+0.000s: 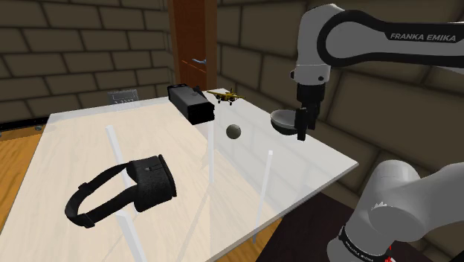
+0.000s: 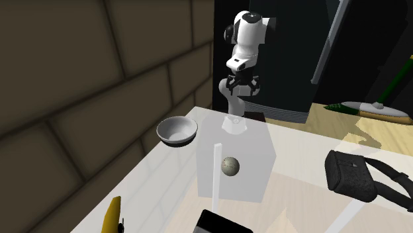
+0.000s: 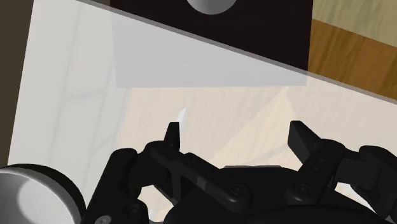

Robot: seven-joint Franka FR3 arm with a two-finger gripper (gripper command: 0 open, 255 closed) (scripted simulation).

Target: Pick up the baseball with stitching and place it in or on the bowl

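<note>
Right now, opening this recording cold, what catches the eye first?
The open gripper hangs above the pale table near the grey bowl. The small greyish ball lies alone mid-table, and a black headset sprawls at the shoulder view's lower left.

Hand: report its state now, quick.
Hand: open, holding nothing.

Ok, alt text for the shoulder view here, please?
The white arm holds its black gripper beside a grey bowl on the pale table; a small grey ball lies mid-table. A black headset lies nearer the camera, a black box and yellow toy plane farther back.
</note>
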